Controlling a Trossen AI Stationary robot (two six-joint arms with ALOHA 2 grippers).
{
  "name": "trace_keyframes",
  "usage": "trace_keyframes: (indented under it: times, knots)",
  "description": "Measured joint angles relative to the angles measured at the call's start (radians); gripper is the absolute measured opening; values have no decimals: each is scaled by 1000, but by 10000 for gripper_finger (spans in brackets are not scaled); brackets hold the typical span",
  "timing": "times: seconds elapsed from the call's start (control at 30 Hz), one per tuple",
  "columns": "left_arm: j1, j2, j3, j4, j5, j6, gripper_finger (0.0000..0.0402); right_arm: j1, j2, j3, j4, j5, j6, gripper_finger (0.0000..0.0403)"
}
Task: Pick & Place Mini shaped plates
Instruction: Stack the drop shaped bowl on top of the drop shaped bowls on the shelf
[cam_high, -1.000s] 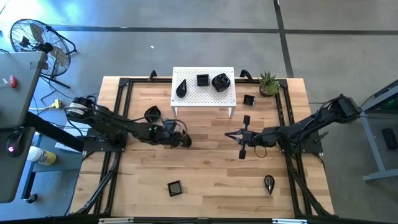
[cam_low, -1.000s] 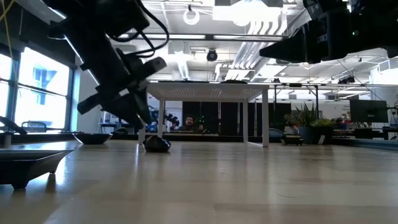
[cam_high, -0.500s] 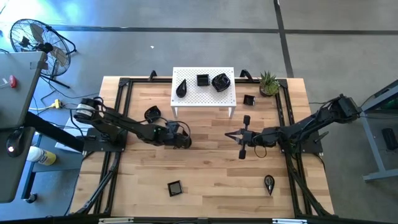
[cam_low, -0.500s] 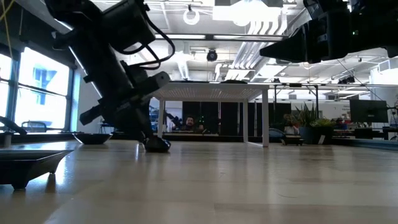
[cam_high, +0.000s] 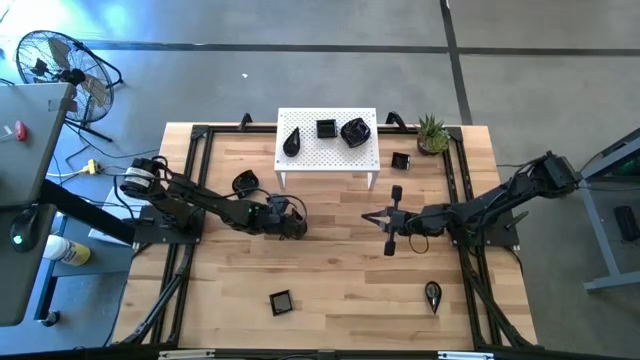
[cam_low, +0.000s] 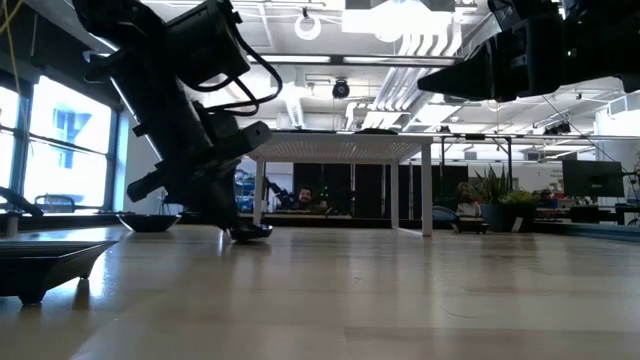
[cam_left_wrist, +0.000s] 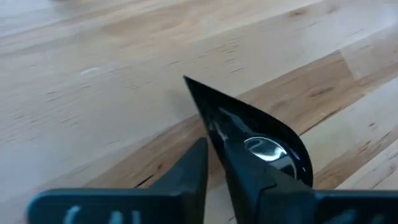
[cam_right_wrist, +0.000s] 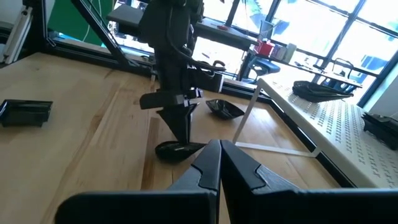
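The left hand (cam_high: 293, 226) is down at the table (cam_high: 340, 290), just in front of the white perforated stand (cam_high: 328, 143), with its fingers (cam_left_wrist: 186, 171) pinching the rim of a teardrop plate (cam_left_wrist: 261, 140). One finger lies over the glossy inside and the other outside the edge. The plate sits flat on the wood, its long axis running from the rounded end at the hand to a sharp tip that points away from the wrist. In the low view it shows as a dark low shape (cam_low: 250, 232) under the fingertips. The right hand (cam_high: 386, 222) hovers mid-table, pressed together and empty.
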Motion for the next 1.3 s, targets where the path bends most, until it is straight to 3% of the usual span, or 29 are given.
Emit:
trace_keyframes:
  times: [0.17, 0.47, 0.8, 1.07, 1.3]
  knots:
    - [0, 0, 0, 0, 5, 23, 5, 0, 0, 0, -7, 0, -8, 1]
    - [0, -50, 0, -28, 41, 98, 1, 0, 0, 0, -8, 0, -8, 1]
    - [24, -315, 0, -130, 61, 185, 0, 0, 0, 1, -14, 0, -9, 2]
    - [244, -542, 0, -126, 75, 358, 0, 0, 0, 1, -9, 0, -11, 2]
    - [474, -539, 95, -109, 166, 543, 0, 0, 0, 1, -7, 1, -11, 2]
